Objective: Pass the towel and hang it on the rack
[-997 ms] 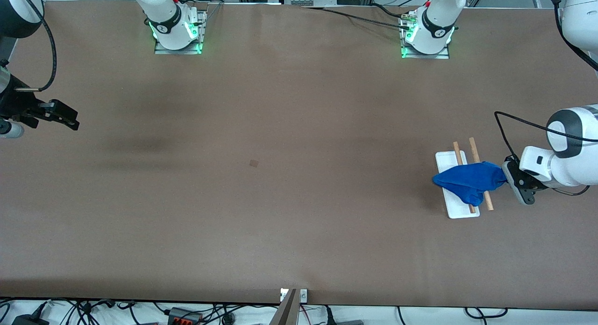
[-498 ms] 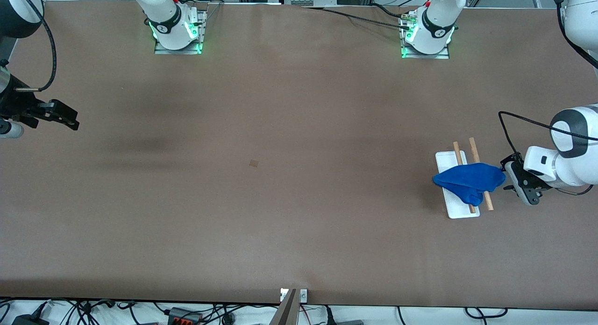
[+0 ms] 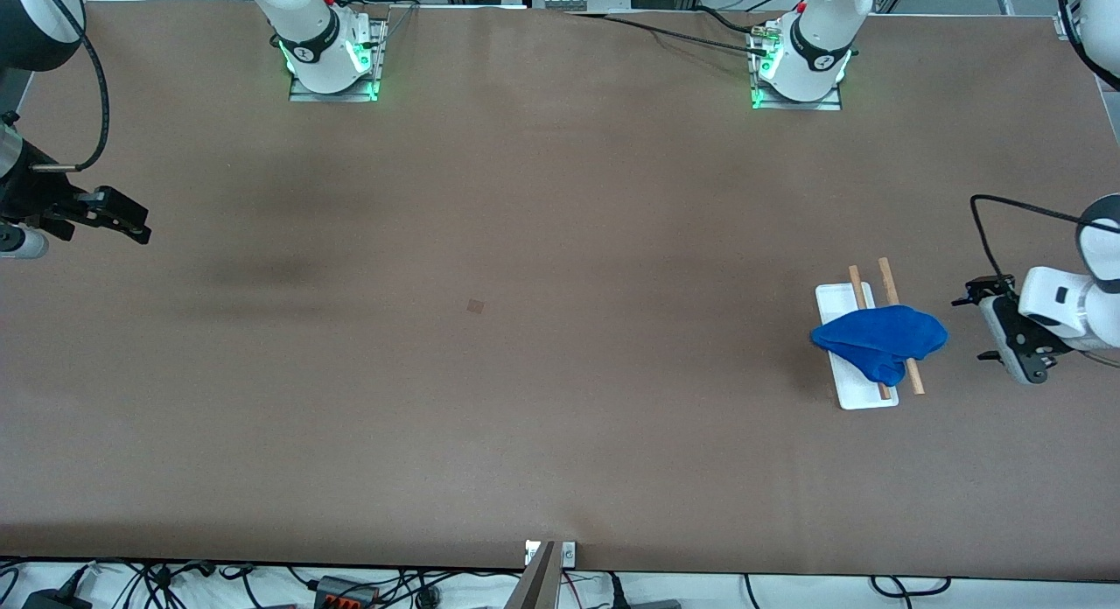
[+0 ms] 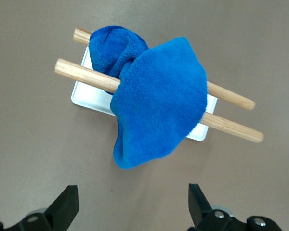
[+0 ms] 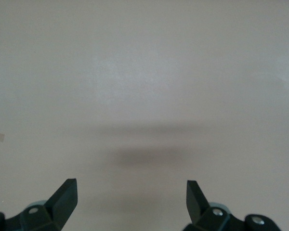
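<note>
Hang step looks done; what's left is backing off, I'd say.

Table (image 3: 560, 373): one, brown, fills the frame.

Arms: two. Left gripper (image 3: 987, 329) at the right edge of the front view, over bare table just beside the rack, jaws spread wide, holding nothing. The left wrist view confirms it: both fingertips (image 4: 65, 204) apart, clear of the cloth. Right gripper (image 3: 131, 224) waits at the left edge, over bare table, also released and empty.

Rack (image 3: 853, 390): one, right of centre, white tray with two wooden rods.

Towel (image 3: 879, 339): one, blue, bunched over both rods, not spread, one fold drooping past the tray edge.

Next move, my guess: left arm retreats without snagging the hanging fold. Nothing to regrasp unless neater draping is wanted.
</note>
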Robot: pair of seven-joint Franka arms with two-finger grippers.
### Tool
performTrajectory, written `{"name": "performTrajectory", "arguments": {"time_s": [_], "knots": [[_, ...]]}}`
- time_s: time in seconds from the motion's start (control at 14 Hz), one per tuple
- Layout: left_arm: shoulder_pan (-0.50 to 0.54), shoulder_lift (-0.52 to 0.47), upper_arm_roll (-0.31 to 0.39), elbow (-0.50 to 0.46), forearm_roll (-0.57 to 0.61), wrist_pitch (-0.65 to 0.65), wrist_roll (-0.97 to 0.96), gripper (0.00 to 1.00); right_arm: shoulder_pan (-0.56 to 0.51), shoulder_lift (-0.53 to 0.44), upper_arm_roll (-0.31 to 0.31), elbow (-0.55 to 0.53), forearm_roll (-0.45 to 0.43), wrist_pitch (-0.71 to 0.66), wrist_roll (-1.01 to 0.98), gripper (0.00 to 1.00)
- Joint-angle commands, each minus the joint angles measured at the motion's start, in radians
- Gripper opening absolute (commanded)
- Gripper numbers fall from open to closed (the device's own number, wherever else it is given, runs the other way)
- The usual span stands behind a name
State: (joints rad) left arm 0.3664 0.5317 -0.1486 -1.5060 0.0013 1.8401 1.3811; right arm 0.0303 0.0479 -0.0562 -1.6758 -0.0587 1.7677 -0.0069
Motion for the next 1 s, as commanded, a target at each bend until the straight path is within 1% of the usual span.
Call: {"name": "performTrajectory", "arguments": {"time_s": [0.0,0.14,0.28,0.36,0.5,0.71,0.85,0.93], "knots": [[0.005,-0.004,0.000,0.091,-0.001,-0.128,0.018,1.00,0.013,0.009,-0.016,0.024,0.007,-0.019,-0.013,1.00],[-0.003,-0.003,0.003,0.203,-0.003,-0.278,0.000,1.00,0.013,0.007,-0.016,0.024,0.007,-0.019,-0.015,1.00],[-0.012,-0.001,0.000,0.318,-0.007,-0.396,-0.081,1.00,0.011,0.004,-0.016,0.024,0.007,-0.019,-0.016,1.00],[-0.012,-0.001,-0.008,0.360,-0.009,-0.442,-0.130,1.00,0.011,0.001,-0.016,0.022,0.005,-0.021,-0.018,1.00],[-0.017,0.002,-0.011,0.414,-0.007,-0.482,-0.160,1.00,0.007,-0.003,-0.014,0.022,0.005,-0.030,-0.018,1.00],[-0.026,-0.002,-0.003,0.440,-0.006,-0.536,-0.192,1.00,-0.015,-0.003,-0.005,0.021,0.005,-0.042,-0.019,1.00],[-0.058,0.005,0.006,0.507,0.002,-0.590,-0.313,1.00,-0.049,-0.003,0.030,0.021,0.007,-0.040,-0.019,1.00],[-0.070,-0.002,0.018,0.512,0.009,-0.599,-0.377,1.00,-0.047,-0.003,0.032,0.021,0.007,-0.040,-0.019,1.00]]}}
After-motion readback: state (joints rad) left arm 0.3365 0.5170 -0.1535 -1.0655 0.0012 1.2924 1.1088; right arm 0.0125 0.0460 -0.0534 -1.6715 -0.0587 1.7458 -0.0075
